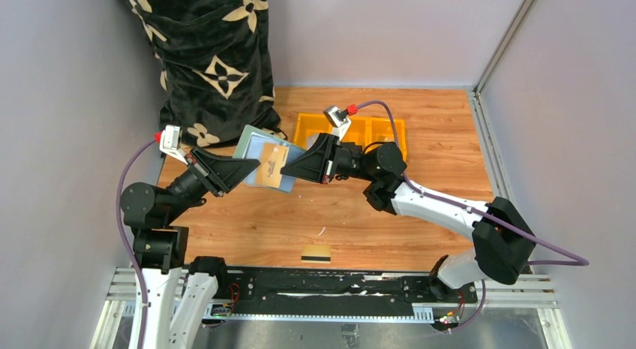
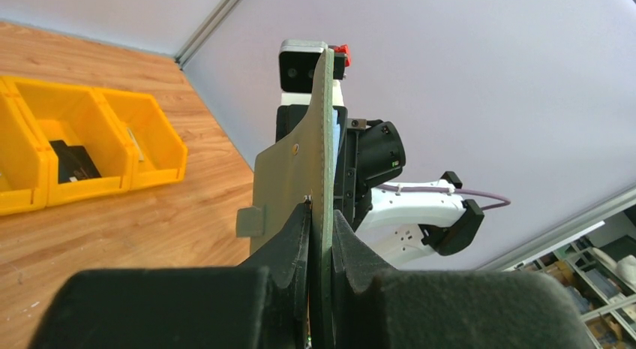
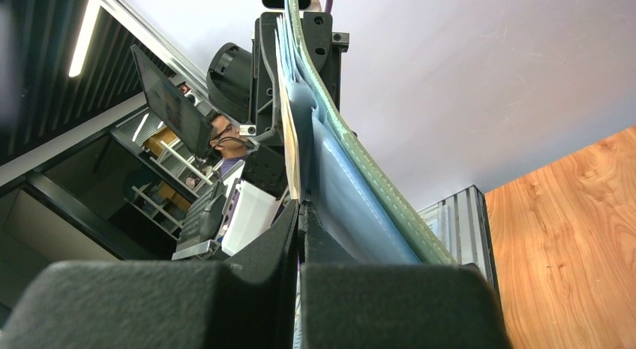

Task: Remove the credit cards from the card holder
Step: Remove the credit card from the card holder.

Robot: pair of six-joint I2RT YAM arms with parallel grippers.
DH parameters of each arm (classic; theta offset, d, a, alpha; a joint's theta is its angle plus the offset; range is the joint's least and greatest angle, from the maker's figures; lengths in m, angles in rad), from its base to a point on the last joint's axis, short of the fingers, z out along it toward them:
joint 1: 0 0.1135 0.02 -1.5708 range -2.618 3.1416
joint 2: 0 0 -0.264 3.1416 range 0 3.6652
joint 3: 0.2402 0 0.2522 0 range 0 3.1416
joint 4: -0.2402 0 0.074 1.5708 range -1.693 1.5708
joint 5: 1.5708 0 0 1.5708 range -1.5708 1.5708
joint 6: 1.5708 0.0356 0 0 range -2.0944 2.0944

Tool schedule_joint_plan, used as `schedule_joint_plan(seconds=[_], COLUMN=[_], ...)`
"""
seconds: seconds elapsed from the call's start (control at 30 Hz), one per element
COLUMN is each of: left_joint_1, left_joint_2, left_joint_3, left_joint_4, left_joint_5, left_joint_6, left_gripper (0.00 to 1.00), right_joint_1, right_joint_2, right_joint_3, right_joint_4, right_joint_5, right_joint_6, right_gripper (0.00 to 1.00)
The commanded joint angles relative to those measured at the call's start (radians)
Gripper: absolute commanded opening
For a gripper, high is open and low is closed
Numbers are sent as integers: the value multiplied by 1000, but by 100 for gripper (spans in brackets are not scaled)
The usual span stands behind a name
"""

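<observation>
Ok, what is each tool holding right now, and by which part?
Left tool clamps the wallet by one edge; right tool pinches the orange card by its exposed end.

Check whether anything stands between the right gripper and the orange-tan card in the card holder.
Nothing visible does. The right gripper is closed on the orange-tan card at its exposed edge, while the left gripper clamps the card holder open above the table.

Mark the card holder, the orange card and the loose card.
card holder (image 1: 251, 148): top external view, blue-grey inner face.
orange card (image 1: 274, 161): top external view, card middle.
loose card (image 1: 316, 251): top external view, yellow face.
</observation>
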Motion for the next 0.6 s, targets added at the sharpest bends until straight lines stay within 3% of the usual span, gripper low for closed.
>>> schedule_joint_plan(seconds=[0.0, 0.07, 0.27, 0.57], left_joint_1=[-2, -2, -2, -2], left_joint_2=[-13, -14, -17, -23], left_joint_3=[45, 45, 38, 32], left_joint_4=[64, 55, 19, -14], left_joint_5=[-13, -21, -53, -68], left_joint_6=[-23, -13, 22, 57], left_gripper=[6, 2, 0, 0], right_joint_1=[-12, -11, -1, 6], right_joint_2=[-9, -6, 22, 51], right_joint_3=[-7, 0, 44, 85], right_joint_4=[8, 19, 83, 96], right_joint_5=[9, 7, 5, 5], right_joint_6=[-6, 1, 54, 80], right_gripper=[0, 1, 31, 39])
